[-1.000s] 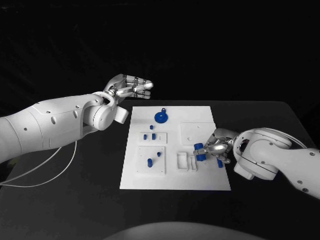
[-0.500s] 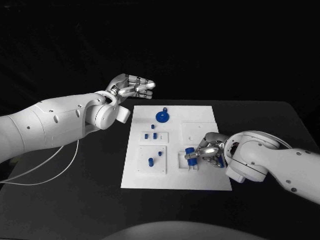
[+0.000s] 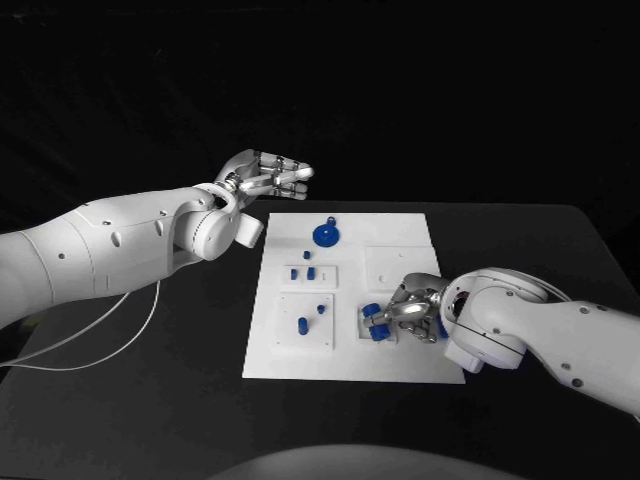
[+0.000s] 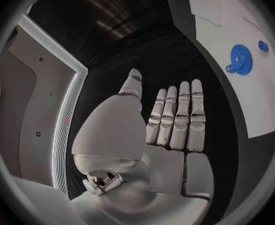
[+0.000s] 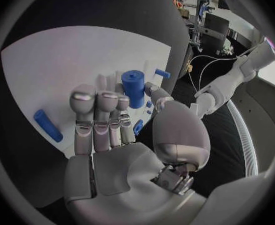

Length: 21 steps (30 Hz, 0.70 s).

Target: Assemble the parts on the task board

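head view, board: we see the white task board (image 3: 352, 340) flat in the middle of the black table (image 3: 551, 250), with small blue parts on it.
head view, gear: a blue gear (image 3: 323, 235) lies near the board's far edge, and small blue pegs (image 3: 301, 272) stand in a raised plate nearer the middle.
head view, left hand: our left hand (image 3: 267, 178) hangs above the table just past the board's far left corner, fingers straight, nothing in it.
head view, right hand: our right hand (image 3: 414, 315) is low over the board's near right part, fingers closed around a blue cylinder (image 3: 379, 321) at a raised white fixture (image 3: 368, 322).
left wrist view, left hand: the fingers lie straight and side by side, thumb apart, holding nothing; the gear shows on the board beyond them.
right wrist view, right hand: we see the blue cylinder upright between thumb and fingertips, over the board; whether it touches the board we cannot tell.
right wrist view, loose part: a blue pin (image 5: 47, 125) lies flat on the board, apart from the fingers.
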Tool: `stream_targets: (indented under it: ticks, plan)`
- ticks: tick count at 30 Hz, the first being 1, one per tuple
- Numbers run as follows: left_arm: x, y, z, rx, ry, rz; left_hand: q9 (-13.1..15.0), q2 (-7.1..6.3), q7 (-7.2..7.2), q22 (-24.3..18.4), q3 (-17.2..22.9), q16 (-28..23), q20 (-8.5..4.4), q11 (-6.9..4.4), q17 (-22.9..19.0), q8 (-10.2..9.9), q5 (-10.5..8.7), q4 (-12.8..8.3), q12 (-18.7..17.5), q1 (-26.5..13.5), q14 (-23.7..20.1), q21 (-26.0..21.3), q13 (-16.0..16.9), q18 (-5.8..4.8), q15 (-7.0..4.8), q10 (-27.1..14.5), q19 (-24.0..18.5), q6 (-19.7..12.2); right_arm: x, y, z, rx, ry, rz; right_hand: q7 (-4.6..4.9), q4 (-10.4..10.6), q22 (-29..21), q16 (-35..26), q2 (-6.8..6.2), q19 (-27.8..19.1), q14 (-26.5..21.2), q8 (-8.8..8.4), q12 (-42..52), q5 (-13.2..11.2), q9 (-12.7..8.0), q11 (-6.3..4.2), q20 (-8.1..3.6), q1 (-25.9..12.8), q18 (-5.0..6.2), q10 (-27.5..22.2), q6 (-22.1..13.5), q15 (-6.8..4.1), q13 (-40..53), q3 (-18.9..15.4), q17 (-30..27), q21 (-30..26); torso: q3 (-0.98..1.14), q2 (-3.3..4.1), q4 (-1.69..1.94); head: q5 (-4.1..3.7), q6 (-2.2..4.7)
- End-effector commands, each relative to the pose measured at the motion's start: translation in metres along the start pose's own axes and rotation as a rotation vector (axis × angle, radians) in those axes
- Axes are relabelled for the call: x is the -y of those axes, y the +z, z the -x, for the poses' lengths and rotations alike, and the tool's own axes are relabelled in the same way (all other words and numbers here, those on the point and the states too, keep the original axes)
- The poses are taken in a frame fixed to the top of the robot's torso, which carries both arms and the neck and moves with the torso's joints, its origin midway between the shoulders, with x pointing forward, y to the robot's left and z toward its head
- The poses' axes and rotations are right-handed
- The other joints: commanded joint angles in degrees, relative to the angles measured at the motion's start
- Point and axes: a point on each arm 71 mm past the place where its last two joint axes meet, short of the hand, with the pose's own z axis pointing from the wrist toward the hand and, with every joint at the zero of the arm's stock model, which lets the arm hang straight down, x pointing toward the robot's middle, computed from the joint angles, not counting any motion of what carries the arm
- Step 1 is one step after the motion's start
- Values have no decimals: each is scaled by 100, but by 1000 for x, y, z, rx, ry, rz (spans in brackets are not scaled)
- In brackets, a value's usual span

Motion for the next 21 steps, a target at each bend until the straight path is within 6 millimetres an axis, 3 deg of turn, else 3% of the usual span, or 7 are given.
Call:
stream_targets:
  ticks: [1,2,7,18,21]
  plan:
    - [1,0,-2,-15,-3,-6,0,-48,-2,-5,-14,-25,2,20,0,-20,-21,31,18,-13,10,26,2,-32,28,-8,36,-16,1,1,-2,-14,0,-3,-7,-273,6,20,183,294,1,22,-27,30,4,-41,-39,100,-19,0,32,-33,-7,248,3,-9,-2,-2,-5,10,19]
    - [1,0,-2,-15,-3,-6,0,-48,-2,-5,-14,-25,2,20,0,-20,-21,31,18,-13,10,26,2,-32,28,-8,36,-16,1,1,-2,-13,-1,-4,-7,-269,8,20,183,294,2,23,-29,26,5,-41,-39,96,-20,0,34,-33,-9,243,3,-7,1,-2,-5,23,-31]
    - [1,0,-2,-14,-2,-5,0,-51,-1,-19,-17,-25,3,21,0,-20,-21,40,18,-15,7,29,2,-32,29,-8,35,-14,0,1,-3,-11,-2,-3,-9,-246,8,23,191,292,3,22,-37,-59,8,-42,-39,92,-19,3,34,-33,-18,208,6,-13,2,1,-4,3,-1]
    - [0,0,-2,-21,-5,-5,0,-64,-4,-32,-11,-27,6,18,-2,-19,-21,71,19,-20,-9,30,2,-33,34,-11,33,-17,-2,2,-2,7,11,2,-14,-25,20,5,187,294,0,23,-61,-358,17,-41,-38,33,-21,13,61,-32,-51,146,-7,-7,-3,1,-4,22,-38]
    - [0,0,-2,-21,-5,-4,0,-64,-4,-32,-11,-27,6,18,-2,-19,-21,71,19,-20,-9,30,2,-33,34,-11,33,-17,-3,3,-2,10,14,3,-9,93,21,4,171,294,3,22,-69,-656,28,-37,-37,-18,-18,14,65,-29,-61,156,-7,-12,-3,0,-2,20,-20]
